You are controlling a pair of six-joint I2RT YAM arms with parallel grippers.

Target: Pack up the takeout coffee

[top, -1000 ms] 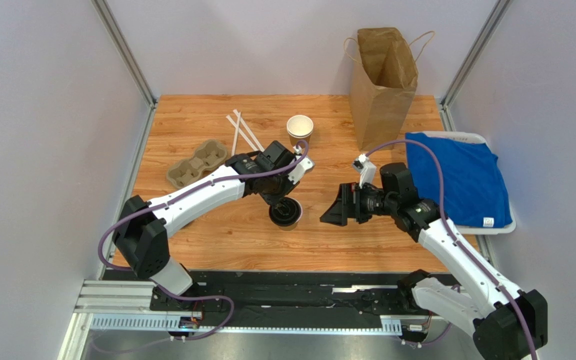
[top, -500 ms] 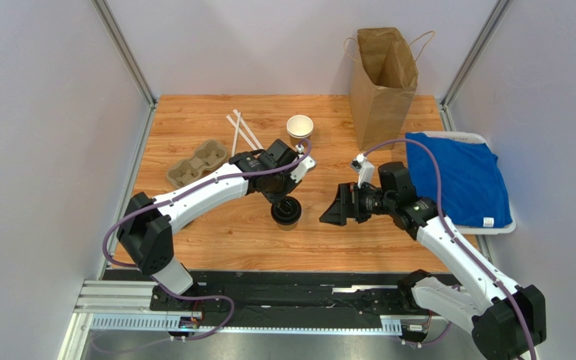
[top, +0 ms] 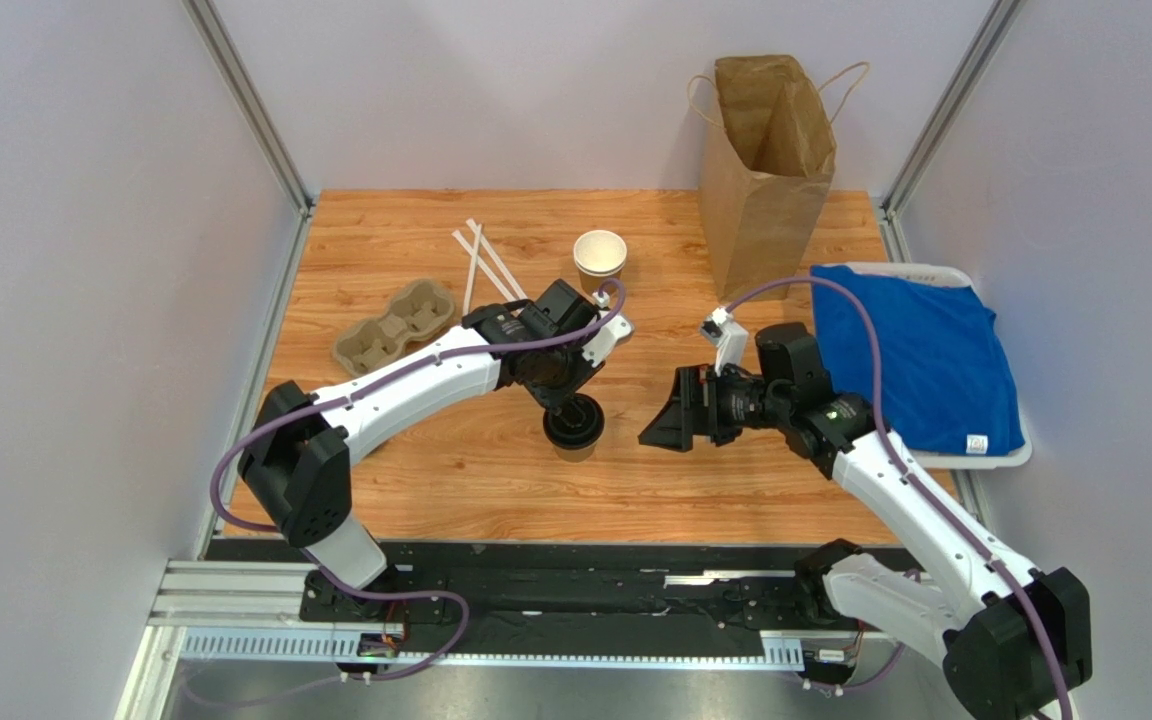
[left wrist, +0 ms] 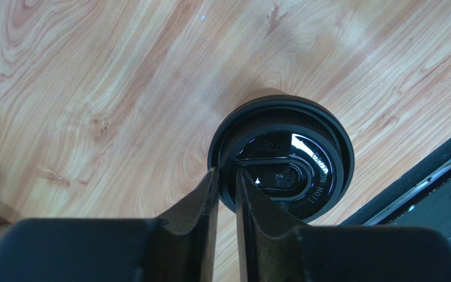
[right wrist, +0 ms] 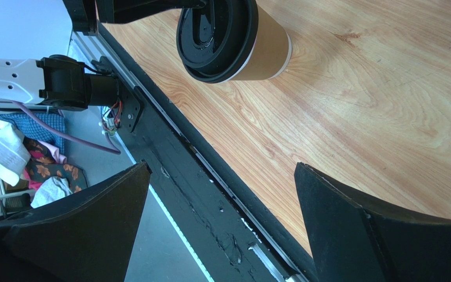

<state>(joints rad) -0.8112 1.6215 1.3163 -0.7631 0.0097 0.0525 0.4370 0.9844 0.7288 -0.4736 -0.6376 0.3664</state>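
The takeout coffee (top: 573, 426), a brown kraft cup with a black lid, stands at the middle of the wooden table. My left gripper (top: 567, 393) is directly above it. In the left wrist view its fingers (left wrist: 210, 194) are slightly open over the near rim of the black lid (left wrist: 292, 170). My right gripper (top: 668, 419) is open and empty, a little right of the cup and facing it. The right wrist view shows the cup (right wrist: 263, 47) ahead of the wide-open gripper (right wrist: 221, 170). I cannot tell whether the cup base touches the table.
An open brown paper bag (top: 767, 165) stands at the back right. A lidless brown cup (top: 599, 255), white stir sticks (top: 485, 264) and a pulp cup carrier (top: 394, 326) lie at the back left. A blue cloth (top: 913, 360) on a white tray sits at the right edge.
My left arm has shifted slightly right, with the cup staying in place. The right gripper has barely moved and stays open.
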